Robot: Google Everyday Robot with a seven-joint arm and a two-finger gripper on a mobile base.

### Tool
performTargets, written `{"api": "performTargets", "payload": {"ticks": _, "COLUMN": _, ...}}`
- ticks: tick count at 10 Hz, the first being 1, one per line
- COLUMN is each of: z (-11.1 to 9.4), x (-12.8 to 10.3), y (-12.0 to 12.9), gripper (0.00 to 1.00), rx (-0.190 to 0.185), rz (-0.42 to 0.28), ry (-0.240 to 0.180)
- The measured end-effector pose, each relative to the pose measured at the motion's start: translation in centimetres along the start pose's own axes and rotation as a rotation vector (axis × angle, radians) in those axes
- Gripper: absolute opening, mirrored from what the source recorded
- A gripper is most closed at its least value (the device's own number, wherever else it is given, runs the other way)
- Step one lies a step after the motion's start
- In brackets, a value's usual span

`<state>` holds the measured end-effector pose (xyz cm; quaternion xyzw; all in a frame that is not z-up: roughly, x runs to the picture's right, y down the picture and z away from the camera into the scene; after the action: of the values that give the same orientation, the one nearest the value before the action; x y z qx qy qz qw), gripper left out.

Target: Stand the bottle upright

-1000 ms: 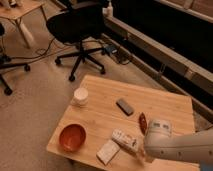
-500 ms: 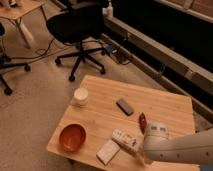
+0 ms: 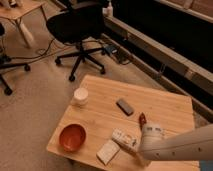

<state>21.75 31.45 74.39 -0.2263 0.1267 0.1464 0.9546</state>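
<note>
The bottle (image 3: 123,139) is small, white and elongated, with a pale label. It lies on its side on the wooden table (image 3: 165,107), near the front edge, between the flat white box (image 3: 108,151) and my arm. My white arm (image 3: 175,145) reaches in from the right. Its gripper (image 3: 139,154) sits at the bottle's right end, low over the table and mostly hidden by the wrist. I cannot tell whether it touches the bottle.
A dark remote (image 3: 125,106) lies mid-table. A short white cup (image 3: 80,96) stands at the left edge and a red bowl (image 3: 72,137) at the front left. A small red object (image 3: 142,119) is by my wrist. A black office chair (image 3: 77,25) stands behind the table.
My arm has shifted slightly left and down toward the lying bottle. The bottle and the other objects have not moved.
</note>
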Motion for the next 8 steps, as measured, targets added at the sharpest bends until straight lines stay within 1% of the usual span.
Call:
{"api": "performTargets", "payload": {"ticks": 1, "z": 0.1, "x": -0.1, "y": -0.2, "gripper": 0.59, "rx": 0.001, "rz": 0.006, "ry": 0.0}}
{"api": "performTargets", "payload": {"ticks": 2, "z": 0.2, "x": -0.2, "y": -0.5, "gripper": 0.52, "rx": 0.004, "rz": 0.01, "ry": 0.0}}
{"api": "performTargets", "payload": {"ticks": 3, "z": 0.3, "x": -0.2, "y": -0.8, "gripper": 0.4, "rx": 0.008, "rz": 0.013, "ry": 0.002}}
{"api": "performTargets", "payload": {"ticks": 4, "z": 0.3, "x": -0.1, "y": -1.1, "gripper": 0.32, "rx": 0.011, "rz": 0.017, "ry": 0.005}}
{"api": "performTargets", "payload": {"ticks": 5, "z": 0.4, "x": 0.0, "y": -1.1, "gripper": 0.3, "rx": 0.011, "rz": 0.018, "ry": 0.008}}
{"api": "performTargets", "payload": {"ticks": 7, "z": 0.6, "x": 0.2, "y": -1.2, "gripper": 0.3, "rx": 0.011, "rz": 0.007, "ry": 0.019}}
{"api": "performTargets", "payload": {"ticks": 8, "z": 0.5, "x": 0.4, "y": -1.4, "gripper": 0.3, "rx": 0.017, "rz": -0.001, "ry": 0.028}}
